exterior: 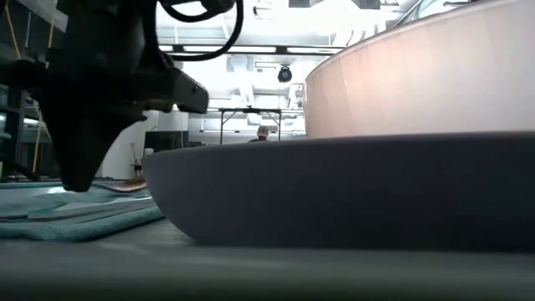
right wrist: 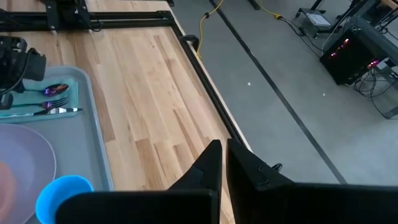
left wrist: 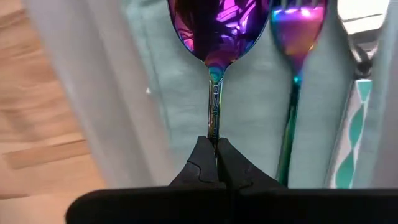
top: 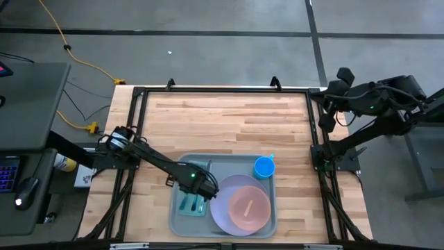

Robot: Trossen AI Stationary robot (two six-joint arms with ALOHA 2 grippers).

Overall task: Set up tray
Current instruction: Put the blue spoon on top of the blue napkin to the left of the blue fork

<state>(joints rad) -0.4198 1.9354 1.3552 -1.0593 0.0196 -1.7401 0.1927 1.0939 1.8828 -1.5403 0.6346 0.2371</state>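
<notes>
My left gripper (left wrist: 216, 163) pinches the iridescent spoon (left wrist: 214, 37) handle over the teal napkin (top: 192, 202) at the tray's (top: 223, 162) nine o'clock; right gripper (right wrist: 224, 163) closed, parked off-table at three o'clock.

No readable text, label, brand, number or sign in any view. Large pale grey-green plastic tray (top: 223, 167) plain, without print. Iridescent purple metal spoon (left wrist: 214, 37) with engraved pattern on handle. Small blue round cup (top: 264, 167) unmarked. Equipment with red lights on floor (right wrist: 350, 55) too small to read.
</notes>
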